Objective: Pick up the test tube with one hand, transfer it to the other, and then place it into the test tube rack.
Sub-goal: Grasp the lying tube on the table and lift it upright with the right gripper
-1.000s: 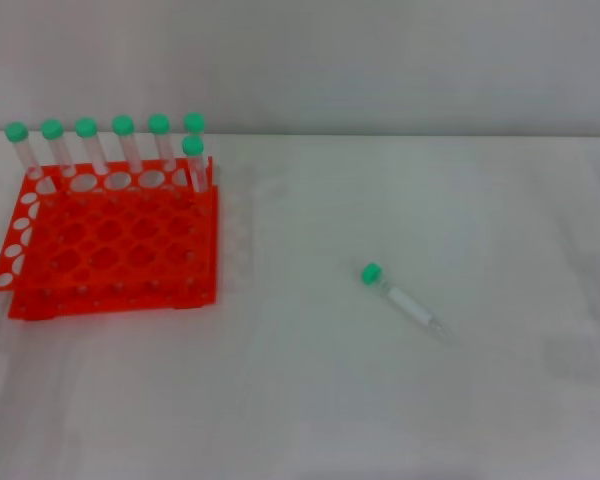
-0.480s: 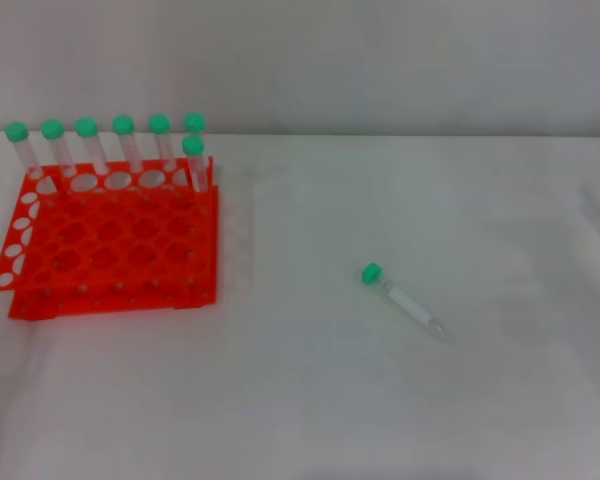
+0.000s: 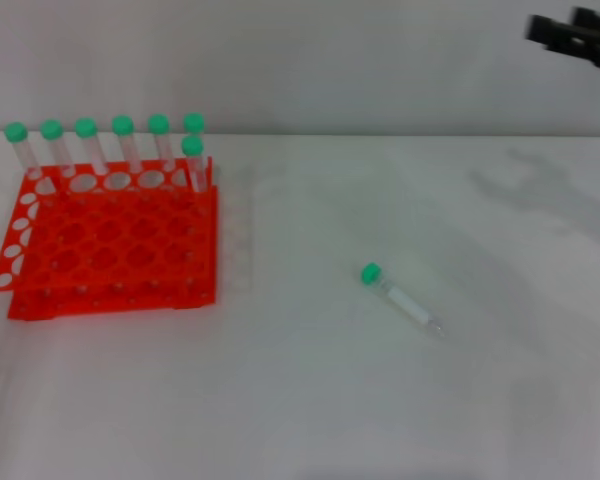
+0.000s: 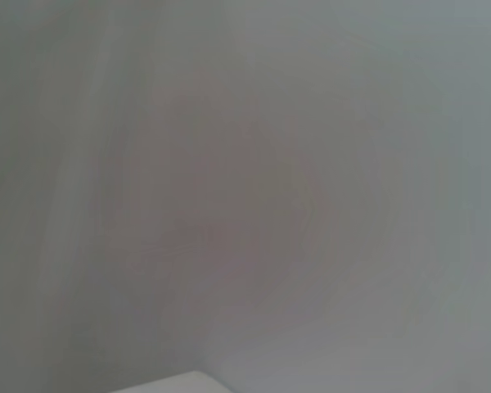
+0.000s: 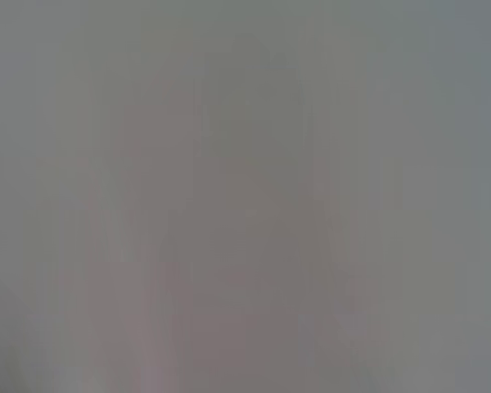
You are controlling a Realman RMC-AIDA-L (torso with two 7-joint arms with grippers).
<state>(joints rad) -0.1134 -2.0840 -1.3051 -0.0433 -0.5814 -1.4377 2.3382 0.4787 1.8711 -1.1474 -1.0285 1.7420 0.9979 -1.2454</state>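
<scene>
The test tube [image 3: 400,298] lies on its side on the white table, right of centre, green cap toward the rack and pointed tip toward the front right. The orange-red test tube rack [image 3: 110,250] stands at the left. My right gripper [image 3: 572,32] shows as a dark shape at the top right corner, high above the table and far from the tube. My left gripper is out of view. Both wrist views show only blank grey.
Several other green-capped tubes [image 3: 123,145] stand upright in the rack's back row. The white table [image 3: 310,400] meets a pale wall along the back.
My right gripper has come into the head view at the top right corner. The tube and the rack have not moved.
</scene>
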